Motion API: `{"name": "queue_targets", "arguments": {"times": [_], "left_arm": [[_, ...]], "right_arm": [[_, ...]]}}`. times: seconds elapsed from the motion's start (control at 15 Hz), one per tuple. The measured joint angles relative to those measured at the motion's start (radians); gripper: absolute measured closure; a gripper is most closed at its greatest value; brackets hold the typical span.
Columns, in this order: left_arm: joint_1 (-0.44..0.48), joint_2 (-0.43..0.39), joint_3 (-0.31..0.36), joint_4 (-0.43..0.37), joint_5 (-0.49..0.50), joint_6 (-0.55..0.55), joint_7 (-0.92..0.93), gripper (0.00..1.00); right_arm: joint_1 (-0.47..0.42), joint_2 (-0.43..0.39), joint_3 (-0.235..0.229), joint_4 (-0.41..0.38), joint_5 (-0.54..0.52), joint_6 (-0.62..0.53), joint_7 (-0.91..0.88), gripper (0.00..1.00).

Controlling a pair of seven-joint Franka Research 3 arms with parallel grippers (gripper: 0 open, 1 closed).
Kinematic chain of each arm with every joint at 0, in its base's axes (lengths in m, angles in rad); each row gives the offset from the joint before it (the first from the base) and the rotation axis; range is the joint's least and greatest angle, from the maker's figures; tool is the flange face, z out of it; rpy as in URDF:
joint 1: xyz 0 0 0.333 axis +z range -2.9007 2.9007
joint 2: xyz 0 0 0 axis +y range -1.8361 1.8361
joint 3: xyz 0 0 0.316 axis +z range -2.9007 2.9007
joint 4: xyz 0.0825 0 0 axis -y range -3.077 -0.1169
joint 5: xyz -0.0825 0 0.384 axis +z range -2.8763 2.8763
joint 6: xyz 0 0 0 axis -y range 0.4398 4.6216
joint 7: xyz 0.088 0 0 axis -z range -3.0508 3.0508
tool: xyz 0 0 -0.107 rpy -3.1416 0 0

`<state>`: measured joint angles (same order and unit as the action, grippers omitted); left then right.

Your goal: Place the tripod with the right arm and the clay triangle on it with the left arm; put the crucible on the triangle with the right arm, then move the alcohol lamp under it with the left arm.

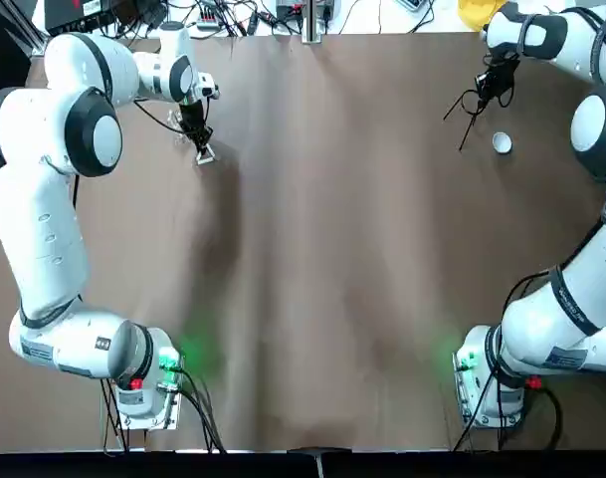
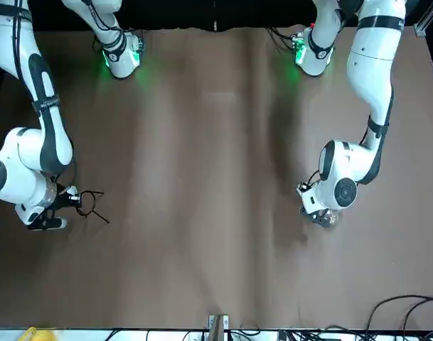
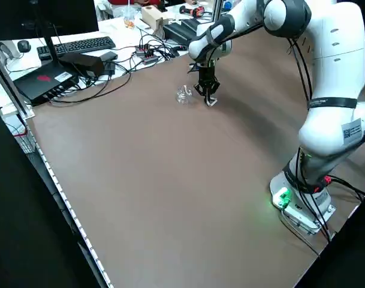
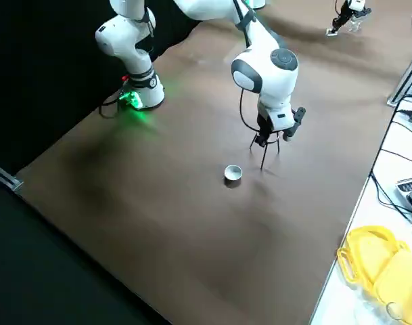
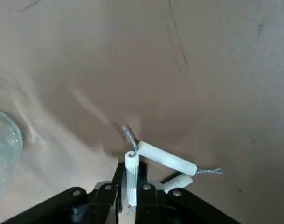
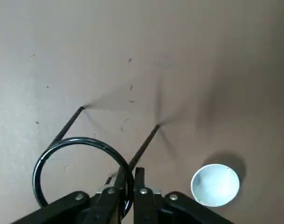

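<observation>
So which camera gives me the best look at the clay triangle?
The left wrist view: it shows the clay triangle up close, its white tubes, twisted wire ends and one tube pinched by the left gripper. The top and left side views show it small at the fingers, the right side view just a pale bit; the right wrist view lacks it.

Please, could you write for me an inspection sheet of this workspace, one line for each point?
Surface: brown, creased.
Tripod: ring between the fingers of the right gripper, far right; whether the legs touch down, cannot tell.
Triangle: one tube between the fingers of the left gripper, far left.
Crucible: on the surface near the tripod, opening up.
Lamp: on the surface beside the left gripper.
Clutter: small dark flecks.
Cables: black, along both arms; more tangled by the monitor.
Surroundings: keyboard, yellow item.
</observation>
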<state>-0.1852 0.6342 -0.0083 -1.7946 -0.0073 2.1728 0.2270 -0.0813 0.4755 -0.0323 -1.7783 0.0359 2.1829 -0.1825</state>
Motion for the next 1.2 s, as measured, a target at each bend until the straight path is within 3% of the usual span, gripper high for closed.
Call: {"name": "queue_targets", "arguments": {"times": [0.33, 0.67, 0.93, 1.2], "left_arm": [[0.000, 0.000, 0.000, 0.003, 0.000, 0.000, -0.049, 0.87], [0.012, -0.031, 0.000, 0.028, 0.000, -0.069, -0.060, 0.87], [0.012, -0.091, -0.001, 0.094, 0.000, -0.240, -0.117, 0.87], [0.012, -0.142, -0.014, 0.122, -0.002, -0.311, -0.178, 0.87]], "right_arm": [[0.000, -0.001, 0.002, 0.005, 0.000, -0.001, 0.000, 0.92], [0.036, -0.072, 0.011, 0.023, 0.003, -0.120, 0.004, 0.92], [0.185, -0.136, 0.017, 0.024, 0.064, -0.202, 0.146, 0.92], [0.399, -0.140, 0.022, 0.031, 0.102, -0.188, 0.423, 0.92]]}}
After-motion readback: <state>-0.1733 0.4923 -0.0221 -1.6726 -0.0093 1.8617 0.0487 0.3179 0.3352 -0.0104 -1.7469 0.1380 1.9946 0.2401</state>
